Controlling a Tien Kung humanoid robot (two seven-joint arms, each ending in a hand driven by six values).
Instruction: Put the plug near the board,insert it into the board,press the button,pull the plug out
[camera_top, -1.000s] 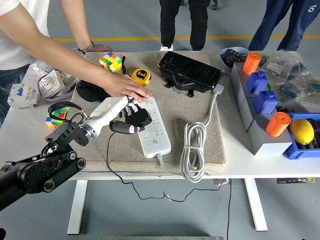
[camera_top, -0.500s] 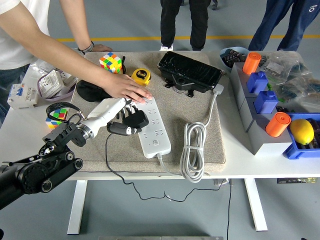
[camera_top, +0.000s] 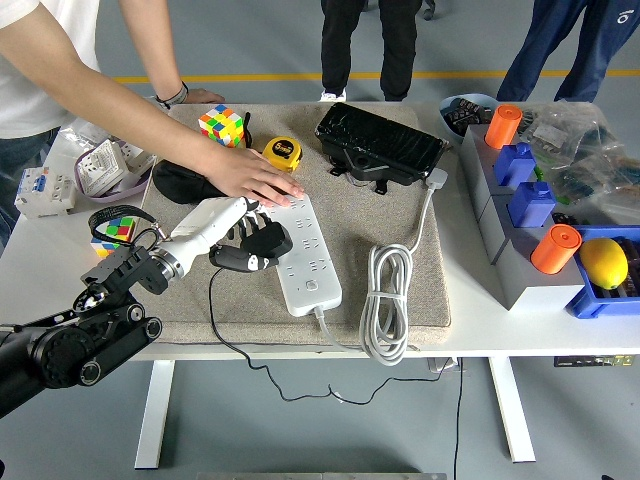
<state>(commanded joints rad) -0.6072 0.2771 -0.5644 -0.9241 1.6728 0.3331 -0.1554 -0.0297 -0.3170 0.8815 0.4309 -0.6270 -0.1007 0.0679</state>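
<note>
My left hand has drifted slightly left of the white power strip, fingers closed on the black plug at the strip's left edge, a light, rigid piece best held by its body while a person's hand steadies the strip.

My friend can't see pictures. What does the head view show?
The left robot hand holds a black plug beside a white power strip, which a person's hand presses down on a beige mat.
</note>
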